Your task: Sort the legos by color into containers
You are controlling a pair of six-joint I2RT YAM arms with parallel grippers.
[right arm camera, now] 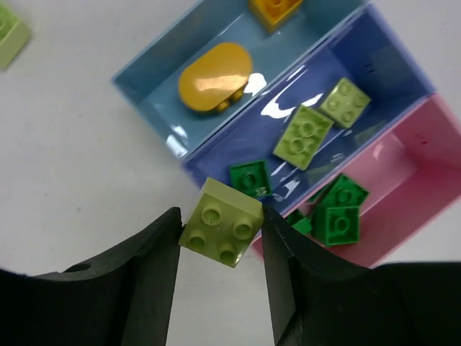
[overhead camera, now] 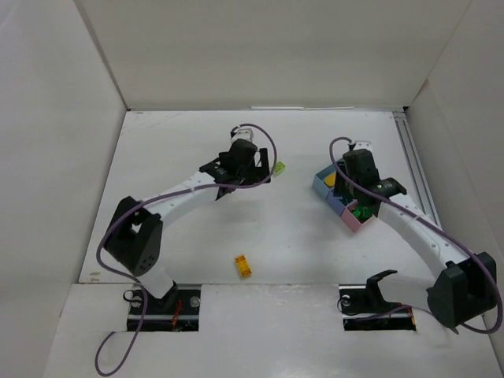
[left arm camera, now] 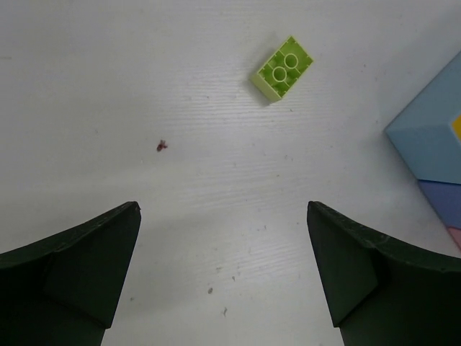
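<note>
Aloft, lime brick (right arm camera: 220, 234) in right claw (right arm camera: 221, 225)

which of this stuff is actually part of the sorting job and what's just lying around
Part of the job:
- held lime brick, clamped in the right fingers
- loose lime brick
- orange-yellow brick near the arm bases
- light blue bin, darker blue bin, pink bin, with the bricks inside them

Just lying about:
- reddish speck on the table
</note>
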